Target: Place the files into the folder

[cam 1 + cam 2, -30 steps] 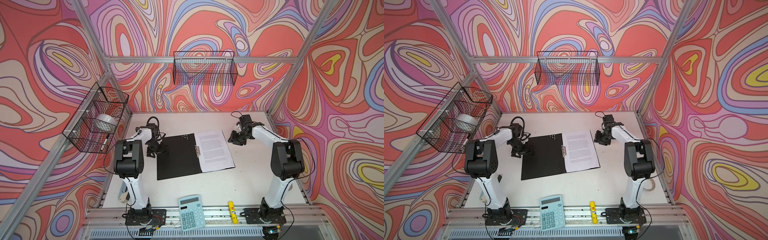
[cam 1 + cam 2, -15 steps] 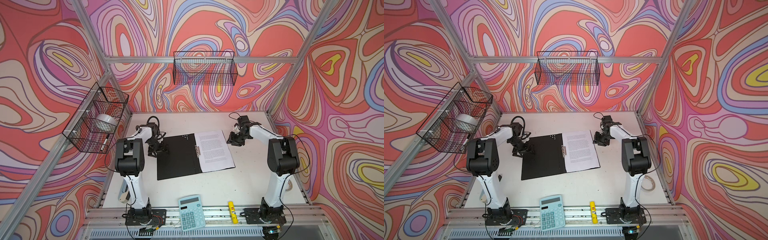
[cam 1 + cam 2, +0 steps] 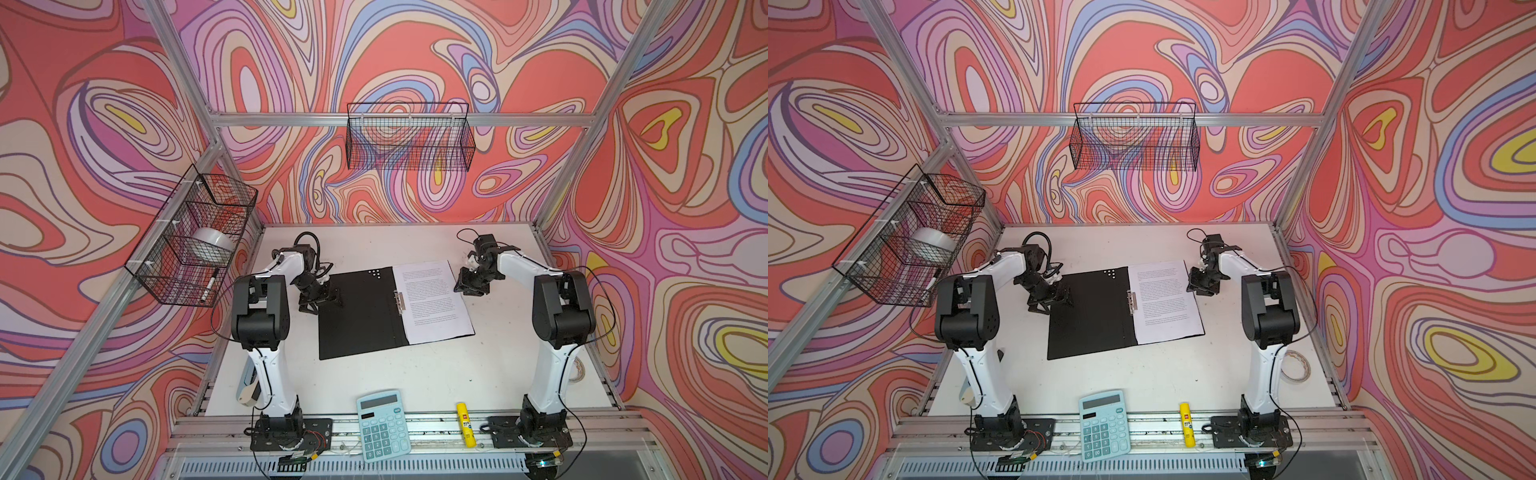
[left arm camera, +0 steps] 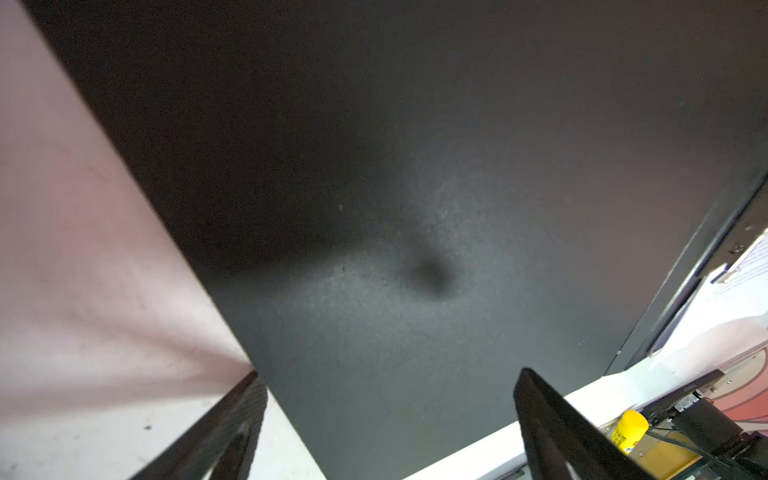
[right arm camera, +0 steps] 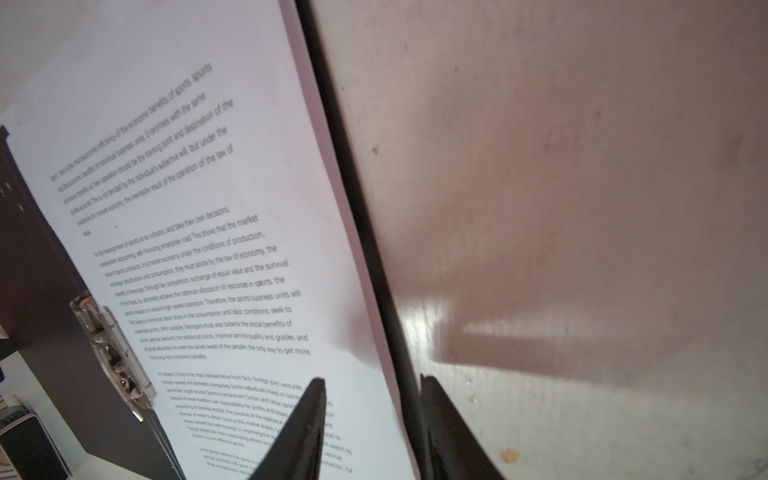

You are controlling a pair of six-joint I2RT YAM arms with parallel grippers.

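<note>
On the tabletop the folder lies open, long axis running side to side, the files on its right half. The left pincer, jaws wide apart, straddles the cover's free left edge and looks best placed to close it. The right pincer, half parted and holding nothing, straddles the right edge.

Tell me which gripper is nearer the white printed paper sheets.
Right. The right gripper straddles the edge of the white printed paper sheets; the left gripper is across the open black folder.
</note>
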